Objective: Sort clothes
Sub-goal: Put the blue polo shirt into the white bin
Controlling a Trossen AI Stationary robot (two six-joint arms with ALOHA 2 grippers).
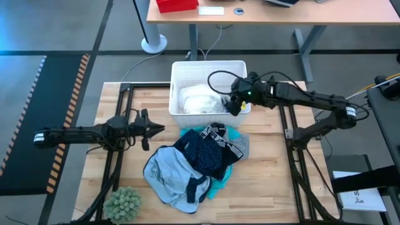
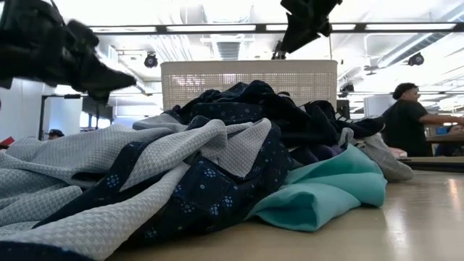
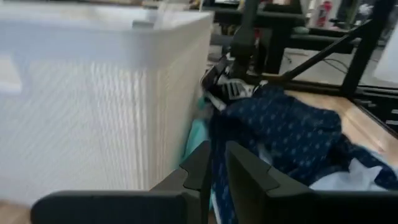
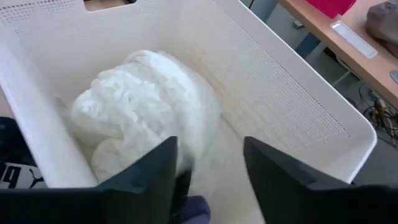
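Right gripper [image 4: 208, 177] over the white basket [image 1: 187, 69], fingers [image 4: 146, 177] spread wide and empty above the white garment [image 4: 146, 106] lying inside, left gripper [image 1: 156, 129] beside the basket, fingers [image 3: 249, 174] narrow, holding nothing, navy patterned garment [image 1: 206, 153], light blue garment [image 1: 167, 175] and turquoise garment [image 2: 326, 188] heaped on the table [image 1: 269, 181].

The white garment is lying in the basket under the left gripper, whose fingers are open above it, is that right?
Not quite: it is the right gripper that hangs open over the white garment in the basket, as the right wrist view shows. The high view puts the left gripper outside the basket, beside the clothes pile.
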